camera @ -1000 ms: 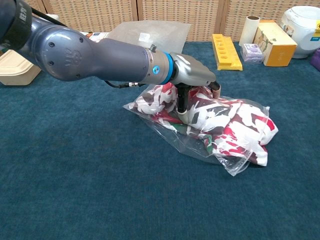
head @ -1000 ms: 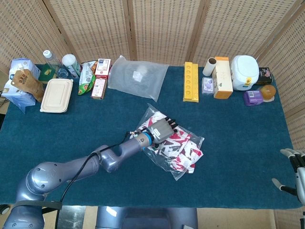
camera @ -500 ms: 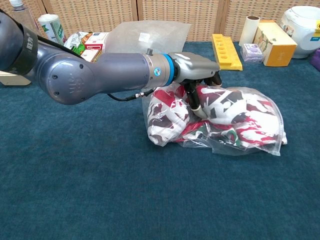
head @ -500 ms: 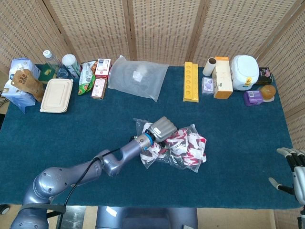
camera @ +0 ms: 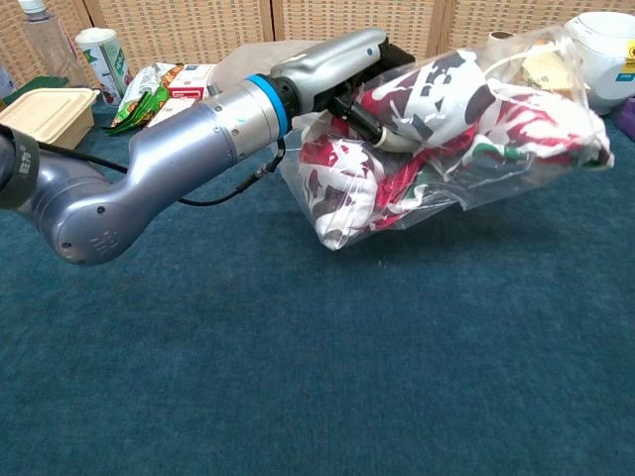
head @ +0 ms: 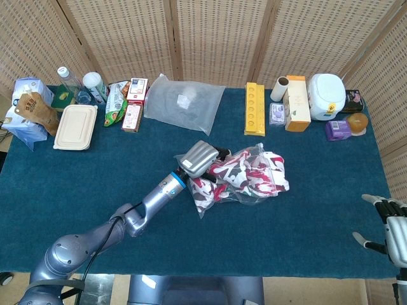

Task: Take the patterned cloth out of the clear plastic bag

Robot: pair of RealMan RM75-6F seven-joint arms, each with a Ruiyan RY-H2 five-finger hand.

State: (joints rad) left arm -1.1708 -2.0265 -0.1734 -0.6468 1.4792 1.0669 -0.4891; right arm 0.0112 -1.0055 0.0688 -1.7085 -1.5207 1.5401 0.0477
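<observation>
Above mid-table, left hand clamps bag with cloth inside, lifted clear. Bag mouth not discernible. Right hand, fingers apart and empty, should pinch the bag's far end before pulling.

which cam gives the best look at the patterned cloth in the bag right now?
Chest view. The patterned cloth takes up the upper right of the frame there, seen close through the clear plastic bag, which the left robot hand grips and holds off the table. Head view shows the same cloth smaller, from above, partly hidden by that robot hand.
</observation>
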